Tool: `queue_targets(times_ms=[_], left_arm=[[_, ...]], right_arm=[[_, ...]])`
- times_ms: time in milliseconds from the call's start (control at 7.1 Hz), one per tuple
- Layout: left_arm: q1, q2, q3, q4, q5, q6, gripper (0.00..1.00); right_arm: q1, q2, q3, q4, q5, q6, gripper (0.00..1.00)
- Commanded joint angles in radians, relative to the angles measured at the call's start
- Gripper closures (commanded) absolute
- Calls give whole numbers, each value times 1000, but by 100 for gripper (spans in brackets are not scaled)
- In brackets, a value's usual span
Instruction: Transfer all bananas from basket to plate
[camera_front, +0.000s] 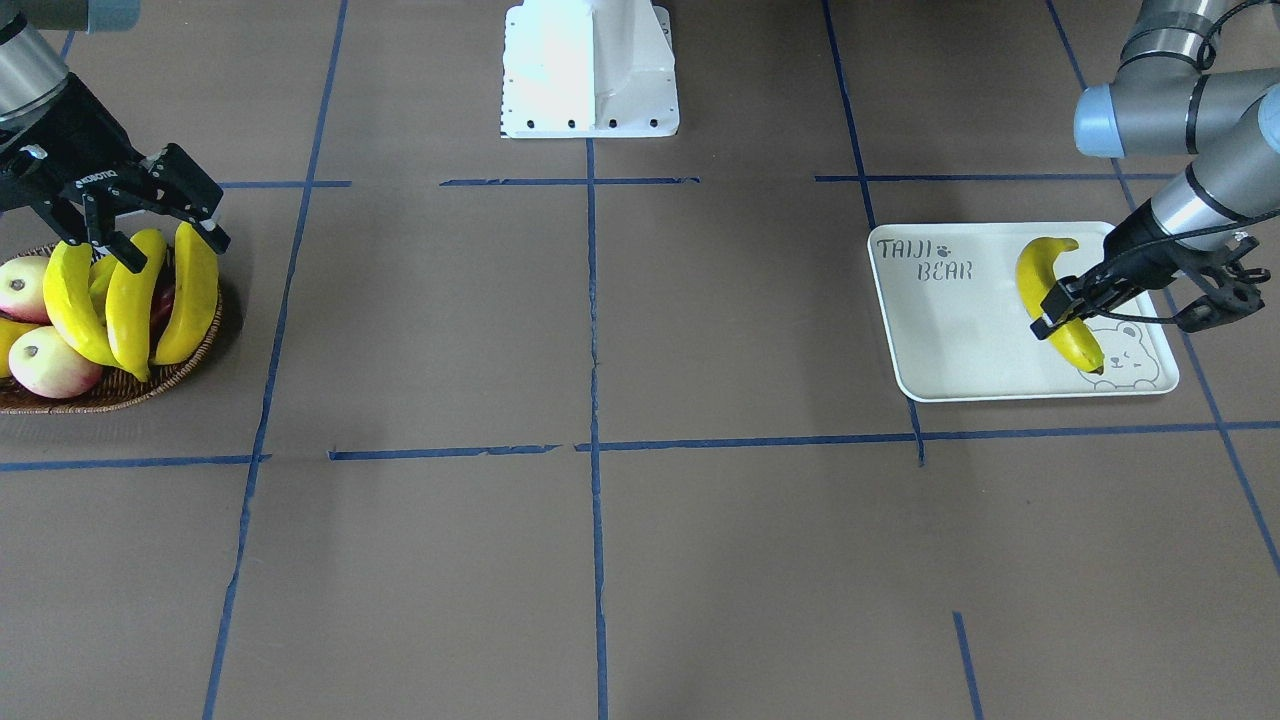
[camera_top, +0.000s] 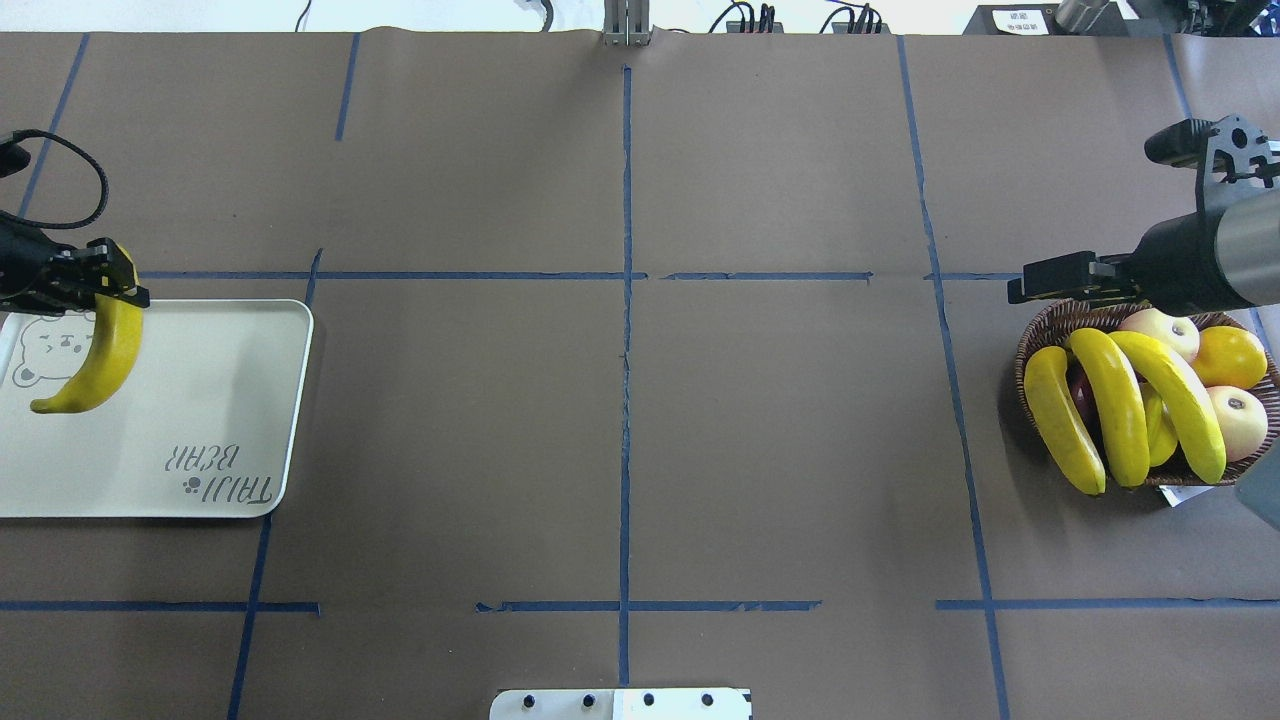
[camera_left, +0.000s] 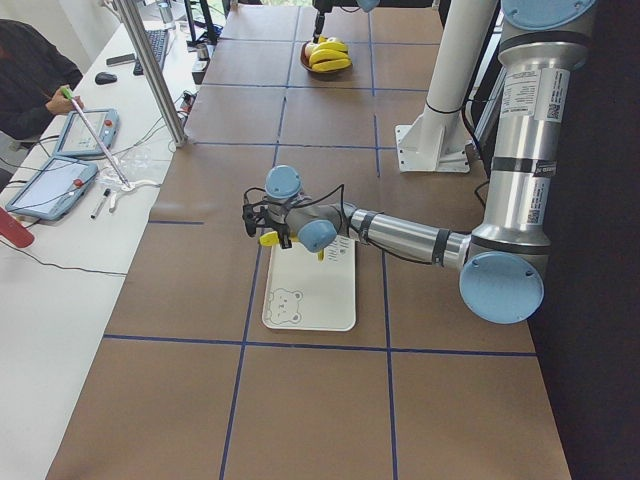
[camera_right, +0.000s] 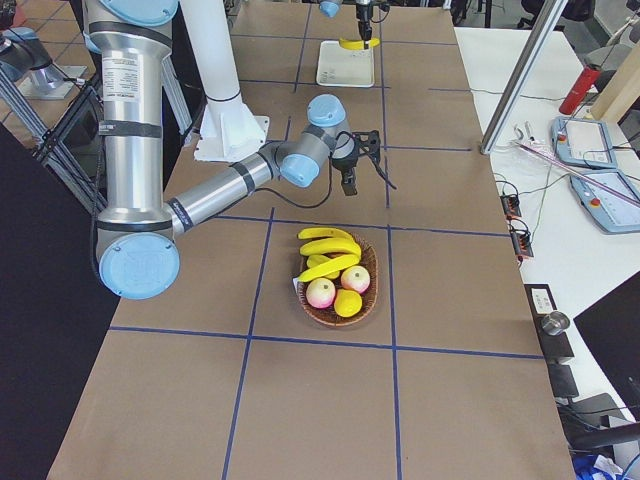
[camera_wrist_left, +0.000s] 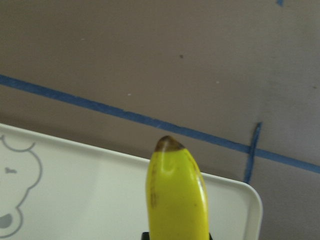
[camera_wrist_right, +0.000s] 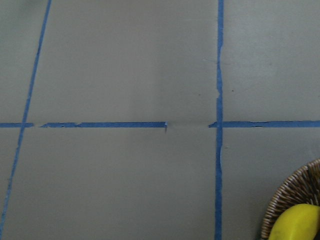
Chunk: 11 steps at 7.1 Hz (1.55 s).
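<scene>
Left gripper (camera_top: 95, 285) pinches one banana (camera_top: 100, 360) just over the plate (camera_top: 220, 420), not released yet. Four more bananas (camera_top: 1120, 420) sit in the basket (camera_top: 1033, 328) on the right, right gripper (camera_front: 165, 240) hanging above them with jaws spread. So roughly a fifth done, I'd say.

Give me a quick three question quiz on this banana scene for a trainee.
1. True or false: the right gripper is shut on fruit in the basket.
2. What does the left gripper hold? A) a banana B) an apple C) nothing
3. Fill in: the held banana is over the ____.
Key: 1 false, it is open above the basket; 2 A; 3 plate.
</scene>
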Motion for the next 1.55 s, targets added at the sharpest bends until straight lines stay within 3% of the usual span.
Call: queue_targets(times_ms=[0, 282, 563, 985, 1126, 1267, 1408], left_arm=[[6, 70, 8, 11, 53, 5, 100], [12, 42, 113, -5, 96, 5, 100], [9, 4, 207, -8, 133, 170, 100], [5, 13, 197, -8, 125, 161, 99], [3, 18, 197, -9, 121, 174, 41], [3, 18, 197, -17, 125, 175, 0], [3, 24, 197, -41, 125, 172, 0]], right_arm=[[16, -11, -21, 7, 4, -5, 0], [18, -9, -21, 9, 4, -5, 0], [25, -6, -18, 10, 9, -3, 0], [88, -2, -15, 10, 95, -3, 0], [91, -2, -15, 9, 95, -3, 0], [91, -2, -15, 9, 96, -3, 0], [91, 0, -15, 9, 96, -3, 0]])
